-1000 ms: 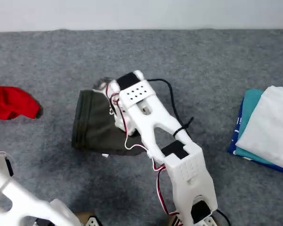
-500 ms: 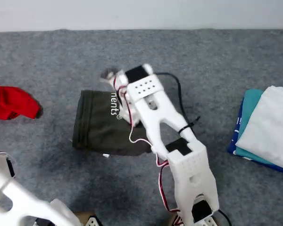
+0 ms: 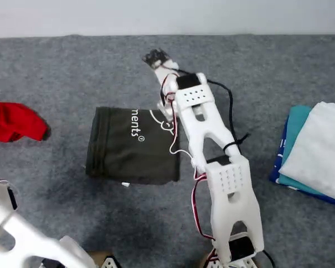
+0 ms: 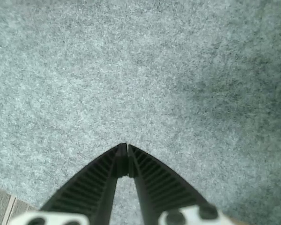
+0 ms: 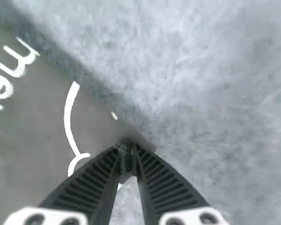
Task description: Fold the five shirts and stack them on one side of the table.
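Note:
A dark olive shirt lies folded flat on the grey carpet, white print facing up. My right arm stretches from the near edge over the shirt's right side. The right gripper is shut, its tips over the olive shirt's edge beside the curved white print, with nothing visible between them. A crumpled red shirt lies at the far left. At the right edge, a folded white shirt tops a teal one and a blue one. The left gripper is shut above bare carpet.
The left arm's white body fills the near left corner. A pale wall borders the carpet at the back. Bare carpet lies between the olive shirt and the stack.
The right arm has swung away from me and to the right, uncovering the olive shirt's white print. The left arm has not moved.

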You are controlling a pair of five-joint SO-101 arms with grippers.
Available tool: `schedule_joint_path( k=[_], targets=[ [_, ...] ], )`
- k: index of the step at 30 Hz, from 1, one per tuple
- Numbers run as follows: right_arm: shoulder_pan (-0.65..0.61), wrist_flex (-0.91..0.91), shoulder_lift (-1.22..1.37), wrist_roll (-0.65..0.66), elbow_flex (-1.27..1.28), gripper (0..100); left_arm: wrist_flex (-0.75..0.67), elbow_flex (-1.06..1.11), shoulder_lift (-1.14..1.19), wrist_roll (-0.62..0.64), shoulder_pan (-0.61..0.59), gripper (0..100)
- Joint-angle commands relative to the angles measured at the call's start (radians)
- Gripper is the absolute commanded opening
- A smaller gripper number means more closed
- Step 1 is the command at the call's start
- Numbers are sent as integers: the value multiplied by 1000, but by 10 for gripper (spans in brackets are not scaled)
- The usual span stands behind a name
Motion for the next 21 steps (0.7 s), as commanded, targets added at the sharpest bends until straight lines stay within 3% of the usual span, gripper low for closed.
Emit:
schedule_joint_path(
  k=[1, 9, 17, 21],
  targets=[
    [8, 1, 15, 0, -57, 10, -17, -2, -18, 11, 2, 7],
    [-16, 188, -91, -6, -183, 10, -15, -1, -18, 11, 6, 7],
    [-35, 533, -154, -9, -298, 16, -15, -1, -18, 11, 8, 7],
    [-27, 527, -236, -127, -163, 43, -15, -1, -18, 11, 8, 7]
  ],
)
